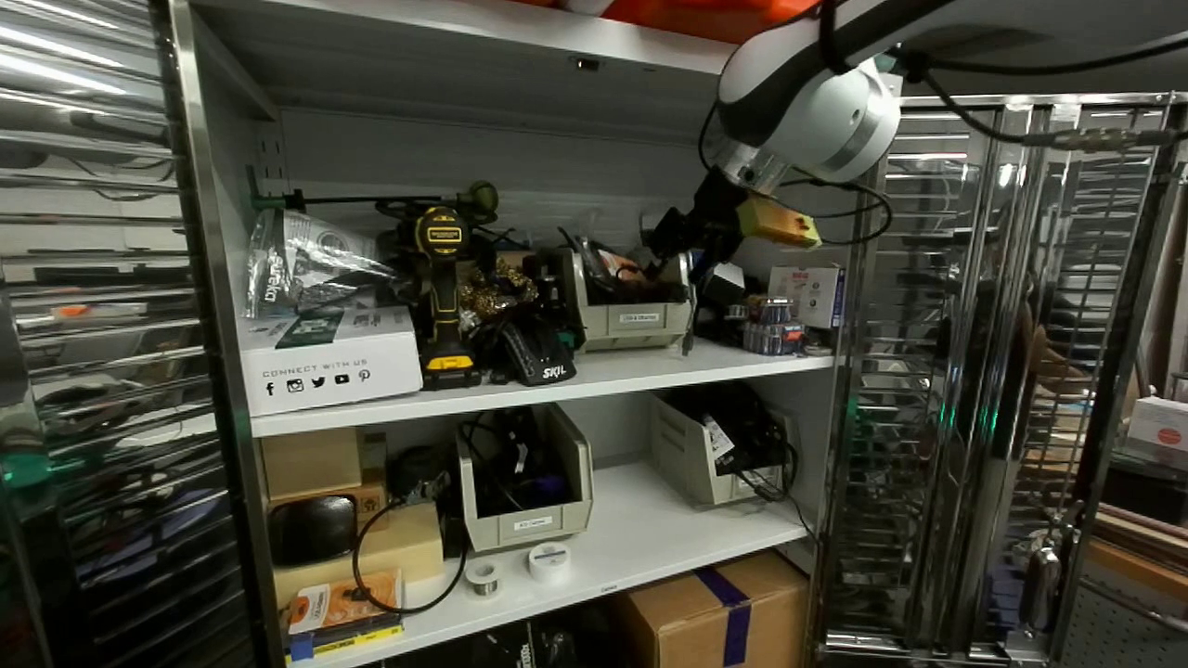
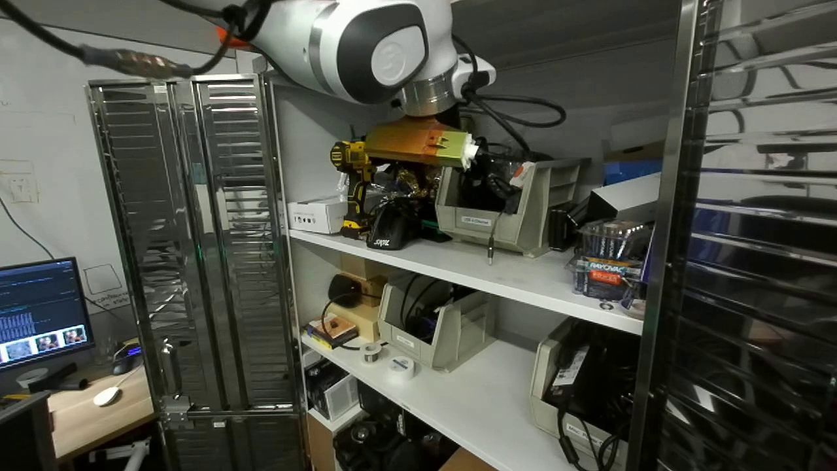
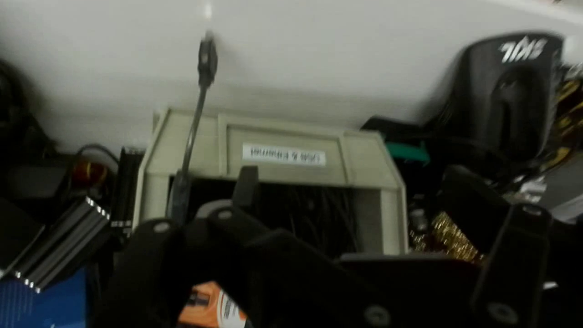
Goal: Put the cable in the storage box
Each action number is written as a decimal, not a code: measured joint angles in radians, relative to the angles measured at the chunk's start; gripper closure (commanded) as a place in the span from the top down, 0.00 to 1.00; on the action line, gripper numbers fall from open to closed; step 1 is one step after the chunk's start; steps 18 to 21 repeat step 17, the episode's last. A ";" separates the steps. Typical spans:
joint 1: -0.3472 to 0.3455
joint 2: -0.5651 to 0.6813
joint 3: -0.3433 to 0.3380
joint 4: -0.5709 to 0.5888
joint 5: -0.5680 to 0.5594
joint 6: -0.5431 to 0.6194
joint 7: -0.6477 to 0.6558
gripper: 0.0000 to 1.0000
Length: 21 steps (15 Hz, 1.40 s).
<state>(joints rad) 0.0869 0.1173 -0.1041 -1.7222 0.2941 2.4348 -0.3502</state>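
Observation:
The storage box, a light-grey plastic bin labelled "USB & Ethernet" [image 3: 282, 155], stands on the upper shelf and is full of dark cables. It shows in both exterior views [image 1: 640, 322] [image 2: 480, 222]. Over its front wall hangs a thin dark cable [image 3: 207, 64], its plug end down by the shelf [image 2: 491, 245]. My gripper [image 3: 355, 187] is above the bin's opening, fingers spread wide, with nothing seen between them. The cable runs outside the left-hand finger [image 3: 246, 184] in the wrist view. In an exterior view the gripper [image 1: 676, 249] looks dark against the bin's contents.
A yellow drill [image 1: 443, 278], a black SKIL item [image 2: 390, 226] and a white box [image 1: 334, 362] sit on one side of the bin. Battery packs [image 2: 605, 258] are on its far side. Two similar bins [image 1: 529, 529] [image 2: 592, 428] occupy the shelf below. Metal cabinet doors flank the shelves.

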 measured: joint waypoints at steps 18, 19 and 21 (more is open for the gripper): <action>-0.098 -0.219 0.019 -0.127 -0.086 -0.636 -0.091 1.00; -0.098 -0.219 0.019 -0.127 -0.086 -0.636 -0.091 1.00; -0.098 -0.219 0.019 -0.127 -0.086 -0.636 -0.091 1.00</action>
